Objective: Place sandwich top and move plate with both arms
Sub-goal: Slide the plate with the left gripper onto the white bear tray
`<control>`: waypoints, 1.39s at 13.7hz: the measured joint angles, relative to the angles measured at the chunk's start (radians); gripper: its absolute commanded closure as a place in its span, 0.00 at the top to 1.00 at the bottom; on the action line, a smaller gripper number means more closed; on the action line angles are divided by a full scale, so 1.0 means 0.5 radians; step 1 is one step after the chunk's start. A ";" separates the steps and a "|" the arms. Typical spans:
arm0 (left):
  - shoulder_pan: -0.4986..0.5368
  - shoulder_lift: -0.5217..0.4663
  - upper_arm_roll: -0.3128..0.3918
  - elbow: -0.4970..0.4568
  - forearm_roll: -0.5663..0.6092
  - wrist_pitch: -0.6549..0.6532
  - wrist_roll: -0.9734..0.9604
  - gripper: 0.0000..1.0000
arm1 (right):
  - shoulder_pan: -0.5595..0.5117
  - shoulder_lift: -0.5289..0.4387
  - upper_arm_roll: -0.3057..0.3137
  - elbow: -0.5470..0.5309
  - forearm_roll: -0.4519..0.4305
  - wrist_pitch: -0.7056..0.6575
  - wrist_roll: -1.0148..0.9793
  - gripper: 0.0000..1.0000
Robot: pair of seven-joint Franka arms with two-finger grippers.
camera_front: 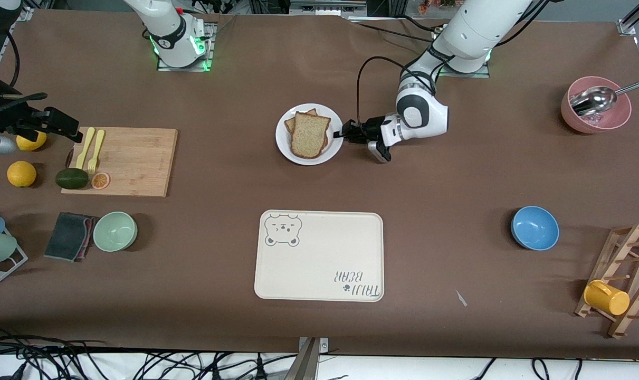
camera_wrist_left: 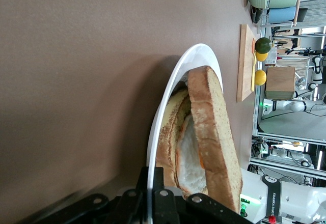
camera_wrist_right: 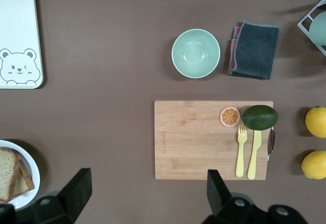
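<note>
The sandwich top, a tan speckled slice with a brown crust, lies on a lower slice on the round white plate in the middle of the table. In the left wrist view the top slice covers egg white and the lower slice. My left gripper is shut on the plate's rim at the edge toward the left arm's end. My right gripper is open and empty, high over the wooden cutting board. The right wrist view shows its fingers wide apart, with the plate at the frame's edge.
A cream bear tray lies nearer the front camera than the plate. The board holds yellow cutlery, an avocado and an orange slice. A green bowl, blue bowl, pink bowl with ladle and mug rack stand around.
</note>
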 measured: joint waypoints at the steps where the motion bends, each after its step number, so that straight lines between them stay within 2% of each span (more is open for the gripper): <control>1: 0.002 -0.001 0.001 0.004 0.000 0.001 0.000 0.00 | 0.000 0.000 0.000 0.000 0.000 0.000 0.000 1.00; 10: 0.079 -0.210 0.003 0.079 0.000 0.005 -0.289 0.00 | 0.004 0.000 0.000 0.000 0.000 0.003 0.000 1.00; 14: 0.166 -0.212 0.032 0.227 0.000 0.005 -0.383 0.00 | 0.005 0.000 0.000 0.000 0.000 0.003 0.000 1.00; 19: 0.169 -0.165 0.152 0.431 0.078 0.009 -0.485 0.00 | 0.006 0.000 0.000 0.000 0.000 0.004 0.000 1.00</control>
